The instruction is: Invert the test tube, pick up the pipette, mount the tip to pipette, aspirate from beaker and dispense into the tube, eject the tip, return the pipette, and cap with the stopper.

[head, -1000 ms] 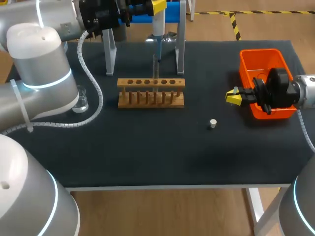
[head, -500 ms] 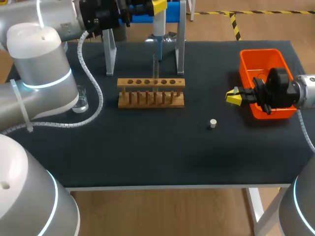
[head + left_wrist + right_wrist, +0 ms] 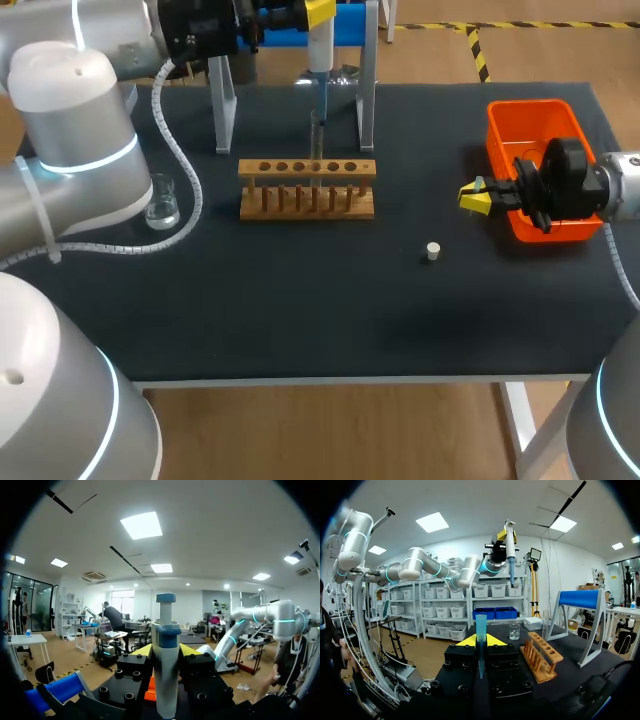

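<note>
The pipette (image 3: 166,672) is clamped upright in the left gripper (image 3: 166,650), high above the wooden rack (image 3: 307,188). A blue tip (image 3: 480,629) is pinched by the right gripper (image 3: 480,641) beside the orange bin (image 3: 530,118). The stopper (image 3: 433,251) is seen lying on the table (image 3: 330,310), well apart from the beaker (image 3: 163,208).

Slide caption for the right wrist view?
Right gripper grips a blue tip; ahead, wooden rack, beaker, and left gripper holding the pipette aloft.

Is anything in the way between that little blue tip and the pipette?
Nothing visible. Seen from the right gripper holding the blue tip, the pipette hangs in open air, higher than the wooden rack.
</note>
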Tool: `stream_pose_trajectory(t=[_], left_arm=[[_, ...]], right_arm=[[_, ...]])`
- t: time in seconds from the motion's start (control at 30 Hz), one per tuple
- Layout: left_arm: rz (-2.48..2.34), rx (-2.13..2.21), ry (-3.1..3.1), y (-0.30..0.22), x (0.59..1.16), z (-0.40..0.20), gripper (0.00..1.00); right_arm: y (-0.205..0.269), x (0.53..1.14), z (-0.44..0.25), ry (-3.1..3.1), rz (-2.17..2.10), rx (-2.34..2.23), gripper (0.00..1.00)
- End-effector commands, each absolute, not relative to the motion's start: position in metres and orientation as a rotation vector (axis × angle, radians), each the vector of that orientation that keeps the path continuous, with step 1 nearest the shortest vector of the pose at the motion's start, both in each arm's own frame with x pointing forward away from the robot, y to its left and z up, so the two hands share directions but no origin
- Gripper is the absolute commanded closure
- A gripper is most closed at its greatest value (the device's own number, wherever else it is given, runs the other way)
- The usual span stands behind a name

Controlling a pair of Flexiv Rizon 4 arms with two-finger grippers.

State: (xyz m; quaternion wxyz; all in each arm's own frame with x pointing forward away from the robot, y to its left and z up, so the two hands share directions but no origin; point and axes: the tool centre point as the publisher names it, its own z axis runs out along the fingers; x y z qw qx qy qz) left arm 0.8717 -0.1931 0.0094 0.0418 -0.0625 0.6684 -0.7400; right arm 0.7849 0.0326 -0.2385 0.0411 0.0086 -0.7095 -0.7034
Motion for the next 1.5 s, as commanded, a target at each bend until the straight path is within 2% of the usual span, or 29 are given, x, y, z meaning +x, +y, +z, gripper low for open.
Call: stream_pose_trajectory(t=[0.03, 1.13, 1.5], left_arm=[[-2.263, -0.189, 2.051, -0.191, 0.872, 0.009, 1.00], [-2.257, -0.189, 2.050, -0.190, 0.869, 0.008, 1.00], [-2.257, -0.189, 2.050, -0.190, 0.869, 0.008, 1.00]], right_arm=[[0.033, 0.784, -0.238, -2.177, -2.152, 0.025, 1.00], [0.033, 0.784, -0.238, -2.177, -2.152, 0.025, 1.00], [0.066, 0.798, -0.232, -2.204, -2.126, 0.050, 1.00]])
